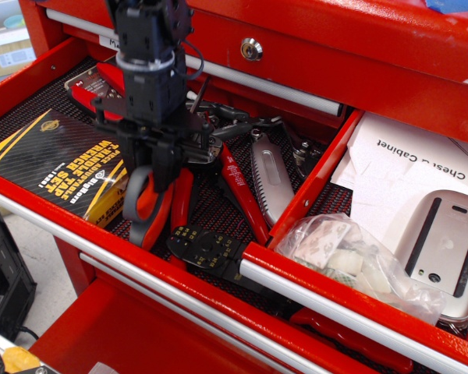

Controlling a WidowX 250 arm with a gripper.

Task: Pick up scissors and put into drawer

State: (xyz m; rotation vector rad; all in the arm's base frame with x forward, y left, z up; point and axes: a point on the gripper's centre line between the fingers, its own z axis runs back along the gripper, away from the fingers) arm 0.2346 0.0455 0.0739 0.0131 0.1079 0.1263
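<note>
My gripper (pixel 162 160) hangs over the left, black-mesh-lined drawer and is shut on the blade end of the scissors (pixel 150 206). Their orange-red loop handles hang down below the fingers, turned nearly edge-on, and seem lifted just off the mesh beside the box. The blades are hidden inside the gripper. The drawer (pixel 310 187) with the silver pull bar (pixel 335 310) stands open at the right, holding white printed paper (pixel 405 167), a white mouse (pixel 444 249) and a clear plastic bag (pixel 351 257).
A black and yellow wrench-set box (pixel 58 164) lies left of the scissors. Red-handled pliers (pixel 242 191) and a grey utility knife (pixel 269 175) lie between the gripper and the red divider. A black studded part (pixel 207 248) lies at the front. The chest's locked front (pixel 252 50) rises behind.
</note>
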